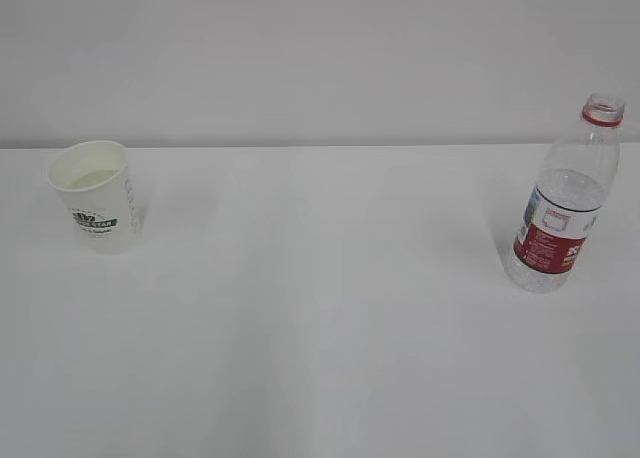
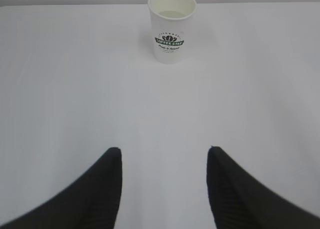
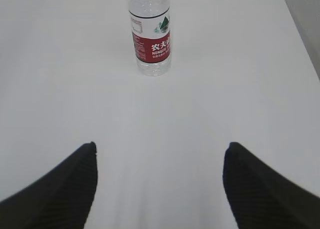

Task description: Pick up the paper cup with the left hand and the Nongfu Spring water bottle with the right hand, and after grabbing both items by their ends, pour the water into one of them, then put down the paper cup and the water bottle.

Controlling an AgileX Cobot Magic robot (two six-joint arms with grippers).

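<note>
I judge this to be either the very start or the very end of the task: both things stand on the bench [image 1: 320, 308] and neither is in my grasp. The cup [image 1: 95, 195] seems to hold a little liquid, though I cannot be sure, and the bottle [image 1: 565, 198] looks more than half full, but the pour may already be done. I cannot settle that from here.

My left end effector [image 2: 165, 161] is released, its jaws spread and holding nothing. The cup stands upright well ahead of it, almost on its centre line, a touch to the right, near the far edge of the bench. In the exterior view it sits at the far left.

My right end effector [image 3: 160, 156] is also released, jaws spread wider than the left, empty. The bottle stands upright well ahead of it, slightly left of centre, label facing me, with no cap on its neck. In the exterior view it is at the far right, well apart from the cup.

If the pick-up is what lies ahead, each arm needs a straight reach forward, with a small sideways correction to bring the thing between the jaws. The cup is light and thin-walled, so I would close gently on it to avoid crushing it. The bottle is open, so I would keep it upright while lifting. If the set-down is done, nothing remains but to stay clear.
</note>
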